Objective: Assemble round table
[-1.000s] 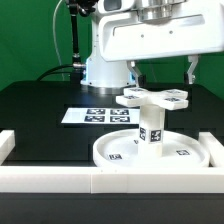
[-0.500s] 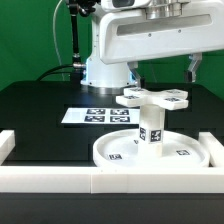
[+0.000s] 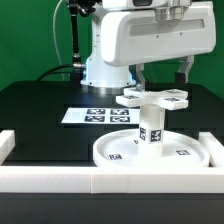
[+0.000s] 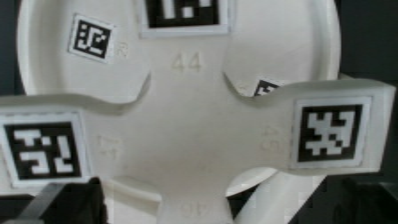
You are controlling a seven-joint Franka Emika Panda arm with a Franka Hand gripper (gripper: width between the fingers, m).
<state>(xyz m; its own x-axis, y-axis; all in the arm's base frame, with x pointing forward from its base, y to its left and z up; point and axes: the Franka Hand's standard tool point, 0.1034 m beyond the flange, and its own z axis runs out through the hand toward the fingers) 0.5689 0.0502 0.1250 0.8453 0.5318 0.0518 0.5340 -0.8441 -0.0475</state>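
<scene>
The round disc [image 3: 185, 155] lies on the black table just behind the front rail. The short post [image 3: 150, 128] stands upright at its centre. The cross-shaped piece [image 3: 153, 97] sits on top of the post. My gripper [image 3: 160, 72] hangs above the cross-shaped piece, open and empty, with one finger [image 3: 137, 75] on each side of it and clear of it. In the wrist view the cross-shaped piece [image 4: 178, 110] fills the picture, with the tagged disc [image 4: 107, 40] beneath it. My fingertips show there at the bottom left and right corners.
The marker board [image 3: 95, 116] lies flat behind the disc on the exterior view's left. The long white border rail [image 3: 110, 180] runs along the front, with a raised end [image 3: 8, 145] at the left. The robot base [image 3: 105, 70] stands at the back.
My hand has shifted and turned a little above the cross-shaped piece, and the fingers look slightly closer together. The disc, post and cross-shaped piece have not moved.
</scene>
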